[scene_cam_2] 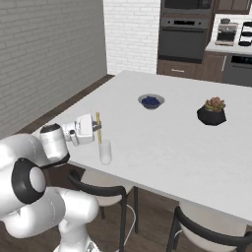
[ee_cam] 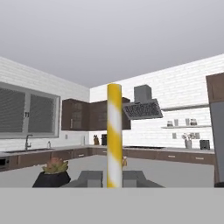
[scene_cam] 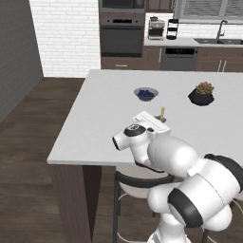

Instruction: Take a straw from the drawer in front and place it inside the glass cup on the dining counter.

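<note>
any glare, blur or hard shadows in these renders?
Left base view: flat even light, no glare on the dining counter. Right base view: glass cup faint against the white top. Hand view: straw in the shut gripper sharp, background crisp.

The straw [scene_cam_2: 98, 127] is a thin stick, yellow with pale stripes in the hand view [ee_cam: 114, 135], standing upright and pinched partway up its length between the closed fingers of the gripper [scene_cam_2: 96, 129]. It hangs just above the glass cup [scene_cam_2: 105, 151], a small clear tumbler standing upright near the near edge of the counter [scene_cam_2: 162, 138]. The straw's lower end is above the cup's rim, slightly toward the arm's side. The counter is a large island with a smooth white top and dark brown wood sides.
</note>
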Motion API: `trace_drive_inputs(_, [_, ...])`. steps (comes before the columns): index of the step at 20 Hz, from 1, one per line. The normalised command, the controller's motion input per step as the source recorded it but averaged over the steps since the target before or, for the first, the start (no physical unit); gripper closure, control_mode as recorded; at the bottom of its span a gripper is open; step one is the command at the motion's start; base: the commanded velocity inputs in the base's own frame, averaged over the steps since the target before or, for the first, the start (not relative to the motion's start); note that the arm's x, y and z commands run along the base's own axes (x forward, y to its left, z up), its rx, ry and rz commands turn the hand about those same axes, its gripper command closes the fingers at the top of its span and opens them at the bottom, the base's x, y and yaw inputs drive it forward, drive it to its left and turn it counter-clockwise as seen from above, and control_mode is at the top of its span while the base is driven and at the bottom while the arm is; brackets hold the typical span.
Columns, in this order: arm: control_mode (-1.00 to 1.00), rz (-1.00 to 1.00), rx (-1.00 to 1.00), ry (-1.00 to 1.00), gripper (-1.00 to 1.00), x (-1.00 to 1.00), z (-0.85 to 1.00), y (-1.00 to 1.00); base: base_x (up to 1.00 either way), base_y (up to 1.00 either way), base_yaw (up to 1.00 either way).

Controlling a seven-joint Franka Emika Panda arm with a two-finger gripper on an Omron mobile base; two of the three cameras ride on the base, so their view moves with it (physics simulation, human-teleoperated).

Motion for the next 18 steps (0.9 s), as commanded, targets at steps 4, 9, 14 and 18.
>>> trace_drive_inputs(4, [-1.00,0.00,0.00,0.00,1.00,0.10,-0.15,0.00,0.00,0.00,0.00])
trace_drive_inputs(9, [-1.00,0.00,0.01,0.00,1.00,0.24,-0.02,0.00,0.00,0.00,0.00])
trace_drive_inputs(14, [-1.00,0.00,0.01,0.00,1.00,0.15,0.00,0.00,0.00,0.00,0.00])
trace_drive_inputs(18, [-1.00,0.00,0.01,0.00,1.00,0.01,-0.09,0.00,0.00,0.00,0.00])
